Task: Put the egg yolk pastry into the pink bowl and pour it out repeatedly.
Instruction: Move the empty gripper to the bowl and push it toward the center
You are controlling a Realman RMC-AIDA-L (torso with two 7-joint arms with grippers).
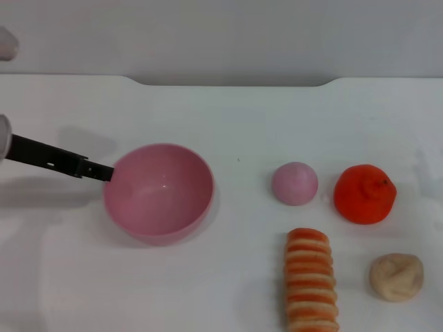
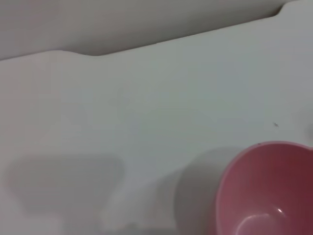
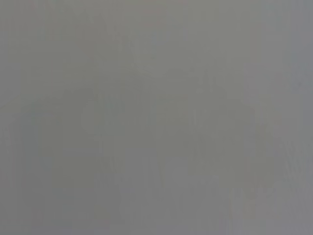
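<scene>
Jaws of my left gripper [image 1: 105, 172] show at the left rim of the pink bowl [image 1: 158, 192] as a thin dark finger, but I cannot tell whether they clamp the rim, merely touch it or stay clear of it; the right gripper is in none of my views, its wrist camera showing only flat grey. I see the bowl upright, its mouth facing up, and empty. I find the egg yolk pastry [image 1: 396, 277] on the white desk [image 1: 228, 117] at the near right, well apart from the bowl, just right of the striped roll [image 1: 312, 280] and nearer me than the orange [image 1: 365, 194]; a small pink dome [image 1: 295, 183] lies between orange and bowl. I judge three risks: an uncertain rim hold, if I grip the bowl, may let the glossy bowl slip or tip over; the round pastry may roll off when nudged; and a right-arm reach I cannot watch may strike the roll or the orange.
</scene>
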